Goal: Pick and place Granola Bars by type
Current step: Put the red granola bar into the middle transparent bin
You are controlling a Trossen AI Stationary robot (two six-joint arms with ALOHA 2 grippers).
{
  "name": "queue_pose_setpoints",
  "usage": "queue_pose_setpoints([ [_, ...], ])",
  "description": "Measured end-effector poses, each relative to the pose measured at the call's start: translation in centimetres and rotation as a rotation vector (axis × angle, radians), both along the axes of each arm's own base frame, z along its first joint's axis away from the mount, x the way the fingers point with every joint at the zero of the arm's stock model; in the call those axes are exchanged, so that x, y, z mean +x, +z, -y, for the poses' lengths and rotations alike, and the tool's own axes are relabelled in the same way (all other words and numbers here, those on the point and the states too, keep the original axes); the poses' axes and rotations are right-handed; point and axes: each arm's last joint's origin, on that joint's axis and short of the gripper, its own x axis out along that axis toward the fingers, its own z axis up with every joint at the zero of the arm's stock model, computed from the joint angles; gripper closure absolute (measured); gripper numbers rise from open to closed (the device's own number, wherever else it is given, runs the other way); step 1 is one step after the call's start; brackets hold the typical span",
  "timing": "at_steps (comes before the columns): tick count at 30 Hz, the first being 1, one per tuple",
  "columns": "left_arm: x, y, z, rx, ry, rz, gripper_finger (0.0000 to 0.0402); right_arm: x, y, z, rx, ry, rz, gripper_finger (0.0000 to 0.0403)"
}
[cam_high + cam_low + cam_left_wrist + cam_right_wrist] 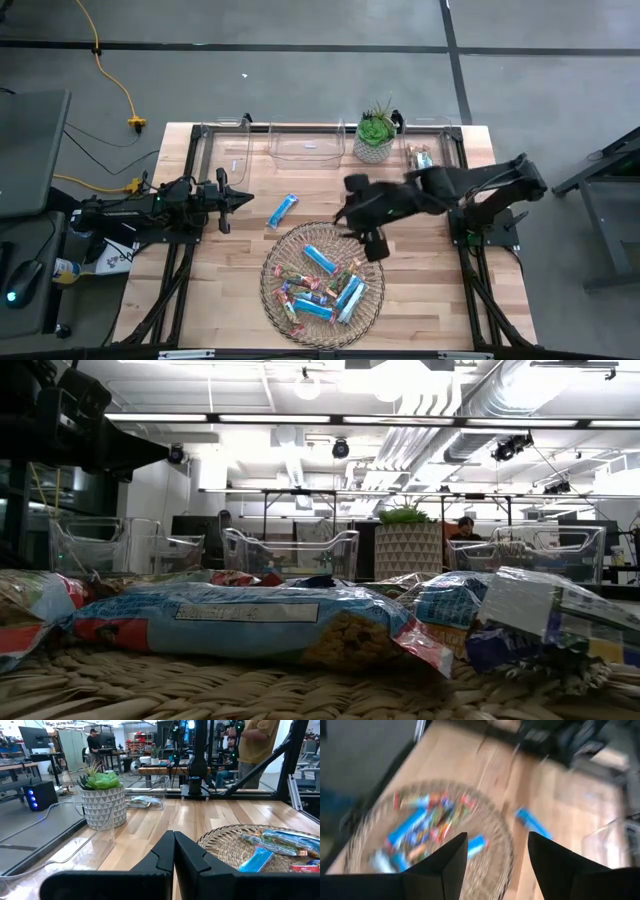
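Note:
Several granola bars (pixel 325 280) lie heaped in a round woven basket (pixel 270 262), blue-white and tan ones mixed; the low view shows them close up (pixel 250 622). One blue bar (pixel 283 210) lies flat on the table between the arms and shows in the right wrist view (pixel 532 822). Another bar (pixel 421 158) lies in the far right clear bin. My right gripper (pixel 348 212) hangs open and empty above the basket's far rim (pixel 497 836). My left gripper (pixel 245 199) waits shut at the table's left, holding nothing (pixel 173 834).
Three clear bins (pixel 305 146) line the far edge, with a small potted plant (pixel 375 136) between the middle and right ones. Bare wood lies left of the basket around the lone blue bar. People stand in the room beyond the table (pixel 252 745).

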Motion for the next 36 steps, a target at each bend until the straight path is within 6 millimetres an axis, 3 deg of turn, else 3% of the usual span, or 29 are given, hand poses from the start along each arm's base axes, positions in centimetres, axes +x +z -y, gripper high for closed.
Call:
queue_pose_setpoints([
  [10,0.0,0.0,0.0,0.000,0.000,0.000,0.0399,2.6,-5.5,-2.4,-0.107,0.107,-0.237,0.0211],
  [23,0.0,0.0,0.0,0.000,0.000,0.000,0.0399,5.5,-12.8,-3.7,-0.173,0.166,-0.496,0.0211],
  [28,0.0,0.0,0.0,0.000,0.000,0.000,0.0399,5.7,-14.4,-3.0,-0.076,0.224,-0.545,0.0211],
  [36,0.0,0.0,0.0,0.000,0.000,0.000,0.0399,3.9,-18.0,-2.2,-0.001,0.314,-0.564,0.0211],
])
